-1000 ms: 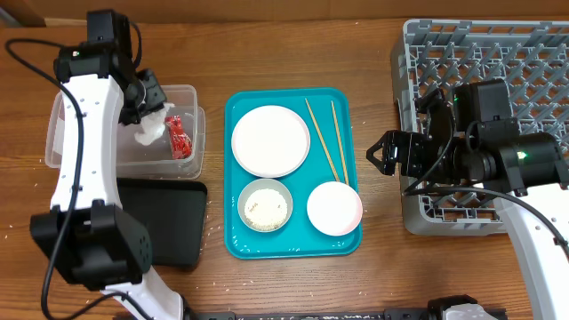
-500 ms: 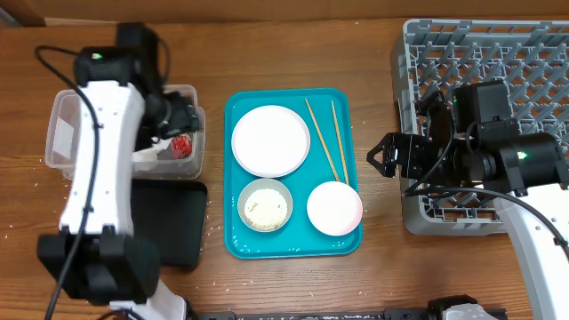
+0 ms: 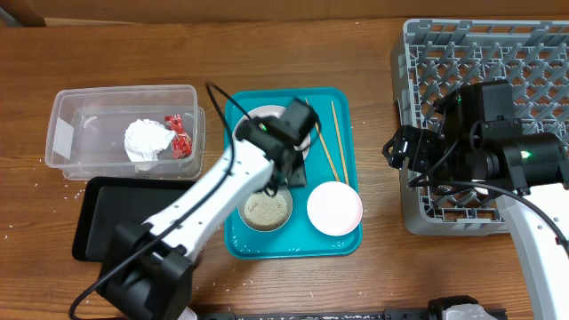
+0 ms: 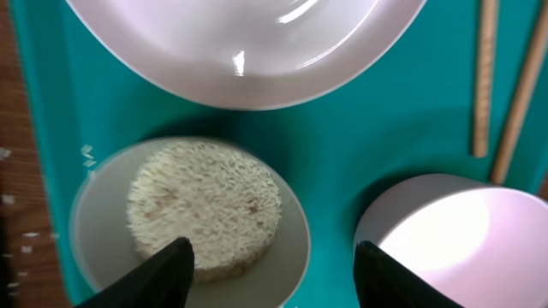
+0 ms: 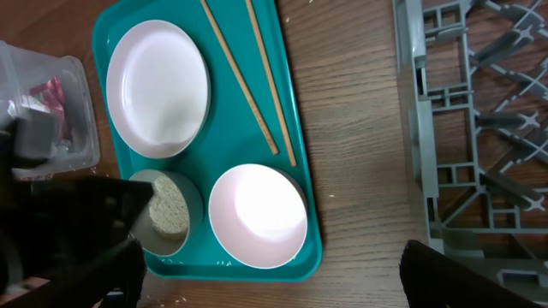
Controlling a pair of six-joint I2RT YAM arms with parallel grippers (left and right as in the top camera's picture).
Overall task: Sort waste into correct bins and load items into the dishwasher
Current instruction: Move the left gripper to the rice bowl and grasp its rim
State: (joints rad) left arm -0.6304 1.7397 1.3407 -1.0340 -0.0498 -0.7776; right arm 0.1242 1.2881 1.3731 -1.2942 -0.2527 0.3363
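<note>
My left gripper [image 3: 290,167] [image 4: 274,257] is open and empty, low over the teal tray [image 3: 347,169], above the bowl [image 3: 267,209] holding rice [image 4: 201,210]. An empty white bowl [image 3: 334,208] [image 4: 445,231] sits to its right. The white plate [image 4: 231,43] [image 5: 158,85] and two chopsticks [image 3: 333,147] lie behind. The tissue wad [image 3: 147,140] and red wrapper [image 3: 178,133] lie in the clear tub [image 3: 89,98]. My right gripper [image 3: 400,151] [image 5: 274,274] is open and empty between the tray and the grey rack [image 3: 498,71]. No cup shows.
The black tray [image 3: 107,222] lies in front of the clear tub at the left. Loose rice grains [image 3: 213,267] are scattered on the wooden table near the teal tray's front edge. The left arm reaches across the black tray's corner.
My left arm has swung from the clear tub to over the teal tray. The tissue wad it held now lies in the tub. My right gripper shifted slightly right.
</note>
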